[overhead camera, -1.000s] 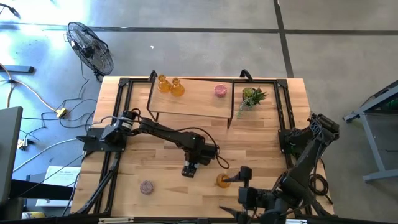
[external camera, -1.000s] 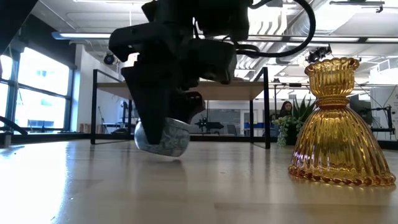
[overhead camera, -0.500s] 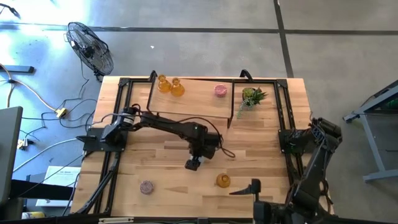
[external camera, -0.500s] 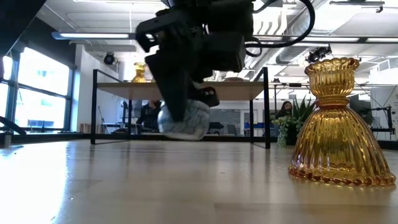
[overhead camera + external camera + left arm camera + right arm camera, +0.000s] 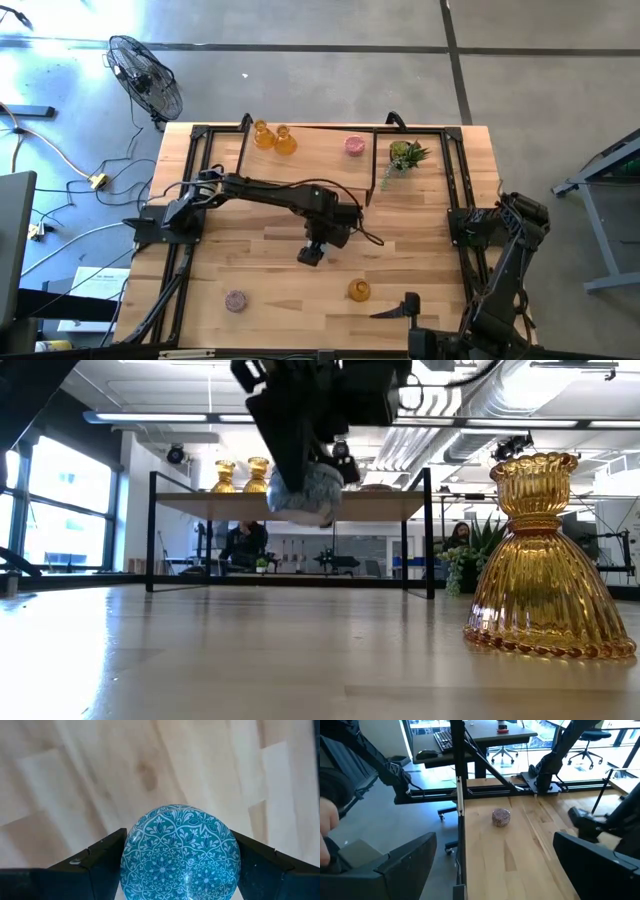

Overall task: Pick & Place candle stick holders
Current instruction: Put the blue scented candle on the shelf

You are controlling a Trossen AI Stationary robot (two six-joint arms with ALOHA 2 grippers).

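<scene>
My left gripper [image 5: 312, 253] is over the table's middle, shut on the squat blue-grey patterned holder [image 5: 180, 852], which hangs above the table in the low view [image 5: 305, 495]. One amber bottle-like holder [image 5: 358, 290] stands on its wide base on the table near the front; it also shows in the low view [image 5: 540, 560]. The mauve holder [image 5: 236, 300] sits on the table front left. Two amber holders [image 5: 273, 138] and the pink holder [image 5: 354, 145] stand on the raised shelf [image 5: 310, 165]. My right gripper [image 5: 396, 306] is open and empty at the front edge, right of the amber holder. My left gripper pinches the blue-grey holder by its round sides [image 5: 131, 855] between its two fingers [image 5: 95, 865], one on each side. The fingers come from above, pointing down. The holder is lifted clear of the table, hanging under the gripper [image 5: 300, 420].
A small green potted plant [image 5: 405, 155] stands at the shelf's right end. Black frame rails [image 5: 185, 250] run along the table's left and right sides. The shelf's legs [image 5: 152, 530] stand on the far half. A fan [image 5: 145, 75] stands on the floor beyond the table.
My left gripper has risen and gone a little toward the far edge with the blue-grey holder, which sat tilted on the table and now hangs clear. My right gripper has drawn back from the amber holder toward the near right corner.
</scene>
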